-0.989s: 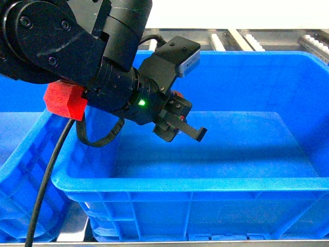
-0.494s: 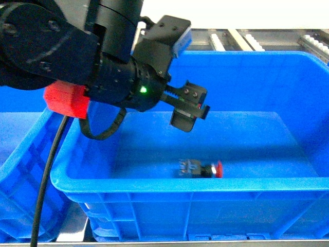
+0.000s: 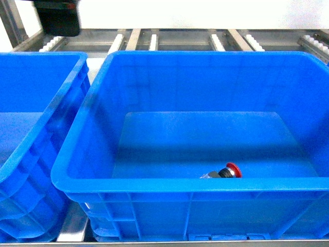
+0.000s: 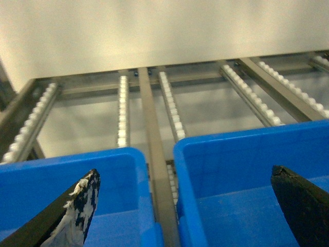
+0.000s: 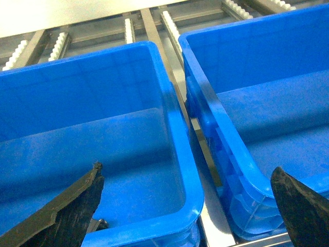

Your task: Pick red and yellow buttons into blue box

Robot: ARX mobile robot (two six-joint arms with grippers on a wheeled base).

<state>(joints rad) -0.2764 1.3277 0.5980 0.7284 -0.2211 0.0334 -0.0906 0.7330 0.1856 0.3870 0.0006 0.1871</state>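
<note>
The red button [image 3: 226,172] lies on its side on the floor of the blue box [image 3: 185,186], close to the front wall, with its red cap pointing right. The yellow button is out of view. Only a dark piece of the left arm [image 3: 57,18] shows at the head view's top left corner. My left gripper [image 4: 184,174] is open and holds nothing; it hangs high over the gap between two blue crates. My right gripper [image 5: 187,170] is also open with nothing in it, above a gap between two crates.
A second blue crate [image 3: 31,128] stands to the left of the box, almost touching it. A metal roller rack [image 4: 169,103] runs behind both crates. In the right wrist view a small dark and grey piece [image 5: 97,225] shows beside the left finger.
The left arm, which was over the box a second ago, let the red button fall into it and has pulled up and left out of the head view. The button has shifted slightly right.
</note>
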